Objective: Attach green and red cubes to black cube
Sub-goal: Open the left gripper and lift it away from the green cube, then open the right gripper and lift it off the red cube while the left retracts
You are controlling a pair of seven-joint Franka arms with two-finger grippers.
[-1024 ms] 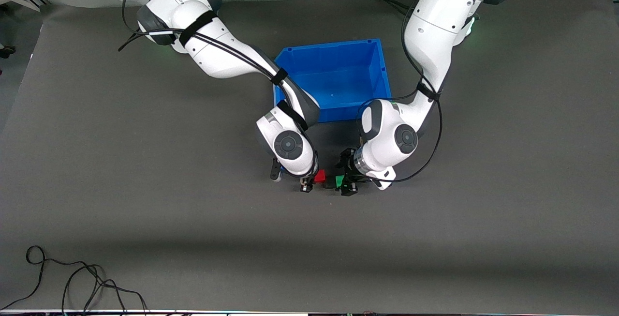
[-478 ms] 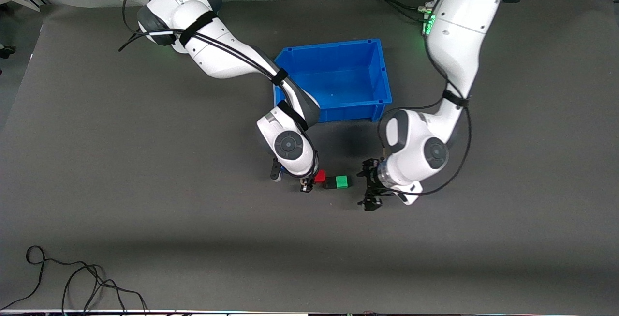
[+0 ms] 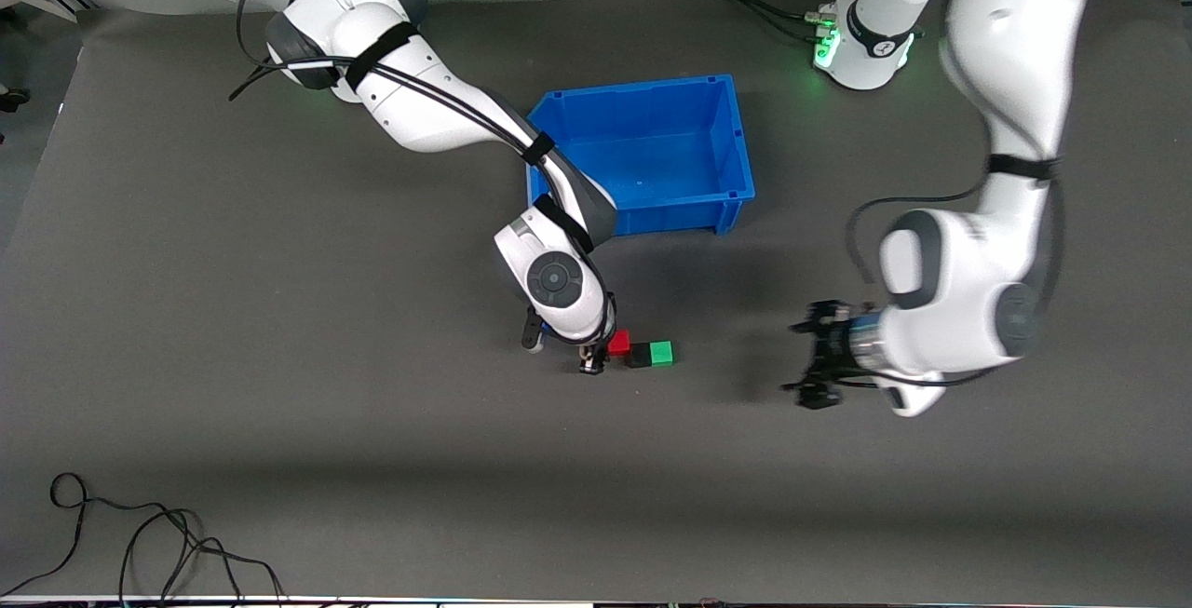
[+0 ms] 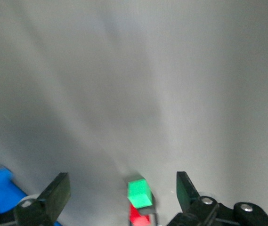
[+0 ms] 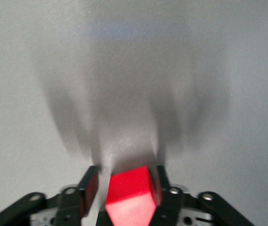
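We see three small plain cubes in a touching row on the dark grey mat (image 3: 279, 403), nearer the front camera than the blue plastic bin (image 3: 731, 138): the bright red cube (image 3: 619, 342) toward the right arm's end, the matte black cube (image 3: 639, 356) in the middle, the bright green cube (image 3: 661, 352) toward the left arm's end. The right gripper (image 3: 596, 352) sits at the red cube with a finger on either side; they have parted slightly. The left gripper (image 3: 812, 361), fingers spread wide and empty, hangs over bare mat well apart from the row.
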